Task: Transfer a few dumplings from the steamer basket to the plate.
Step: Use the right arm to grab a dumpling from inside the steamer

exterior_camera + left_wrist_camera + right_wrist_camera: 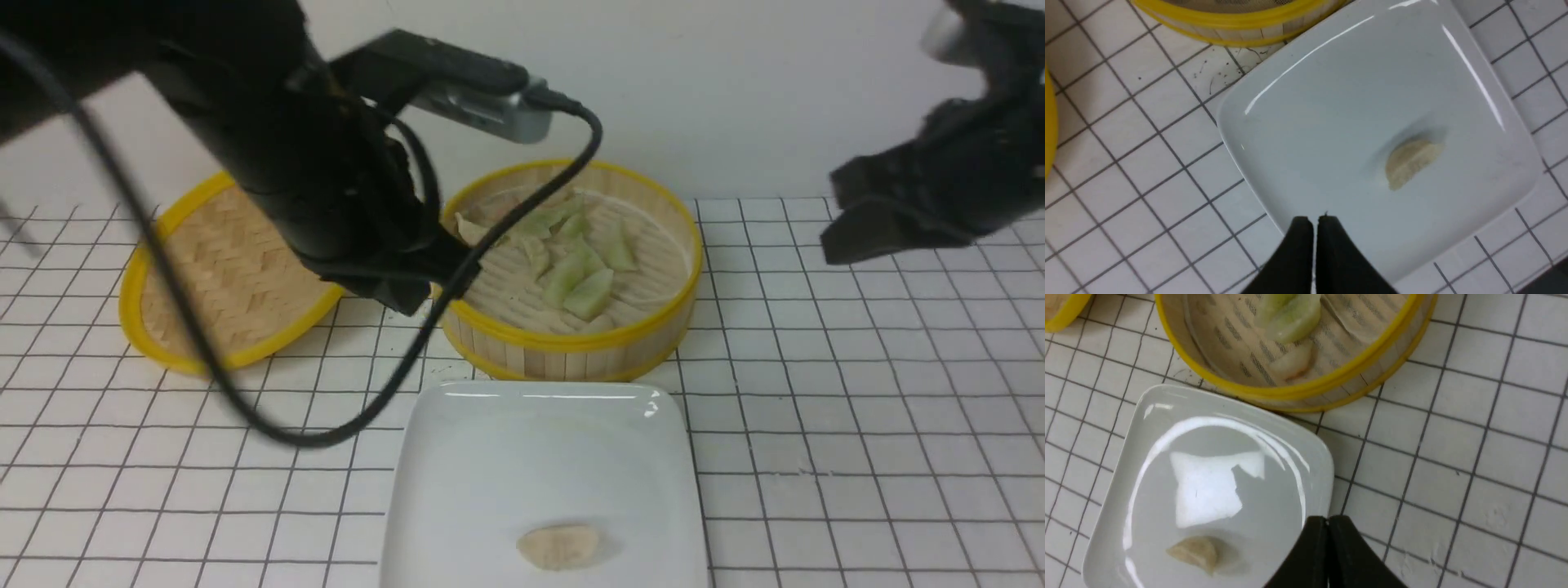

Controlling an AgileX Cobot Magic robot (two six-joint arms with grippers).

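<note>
Front view, nearest: one plate (457, 457) sits at the bench's (857, 408) near edge, about midway along it.
On the plate: one beige dumpling (559, 545), alone, near the plate's middle and slightly to the right.
Left gripper (1314, 220): fingers pressed together with nothing between them; the left wrist view shows them against the plate's rim, apart from the beige dumpling.
Right gripper (1327, 520): fingers closed and empty, seen by the plate's corner in the right wrist view; in the front view it is raised over the bench's far right part, blurred.
Cable (245, 400): one black loop hangs from the left arm (310, 180) and crosses the bench left of the plate.
Steamer basket (571, 351): one, just behind the plate's far edge; I cannot tell whether they touch.
In the basket: at least six green dumplings (588, 292) lie clustered, plus one pale dumpling (1292, 363) by the near wall.
In the way: the left arm and cable cover the basket's left rim, so an exact count is unsure.
Lid (220, 278): one, tilted, towards the bench's far left, partly behind the arm.
</note>
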